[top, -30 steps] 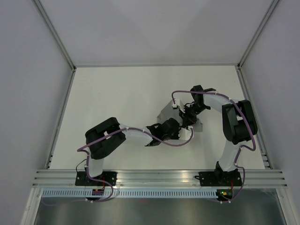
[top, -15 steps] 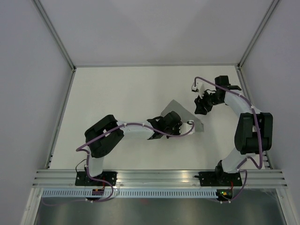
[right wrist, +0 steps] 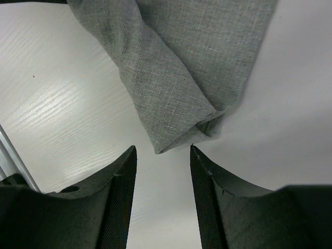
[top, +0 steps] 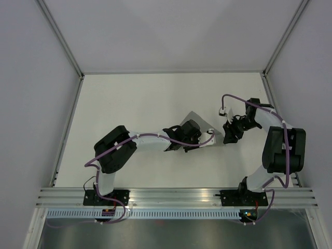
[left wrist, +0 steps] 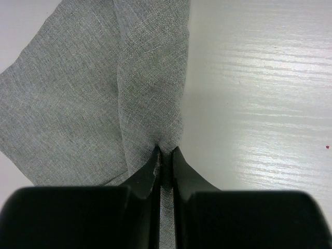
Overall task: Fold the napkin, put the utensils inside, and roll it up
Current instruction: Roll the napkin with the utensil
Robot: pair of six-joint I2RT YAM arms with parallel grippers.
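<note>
With my left pincer (left wrist: 165, 152) clamped on the napkin (left wrist: 78, 93), I should close the open right pincer (right wrist: 163, 148) squarely over its folded corner (right wrist: 181, 132)

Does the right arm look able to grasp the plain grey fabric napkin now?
Probably yes: the open right gripper faces the grey fabric napkin at its folded corner, with nothing between them.

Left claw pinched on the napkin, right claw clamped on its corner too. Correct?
No. The left claw does pinch the napkin, but the right claw is open, with the napkin's corner lying free in the gap. The right wrist view shows this.
</note>
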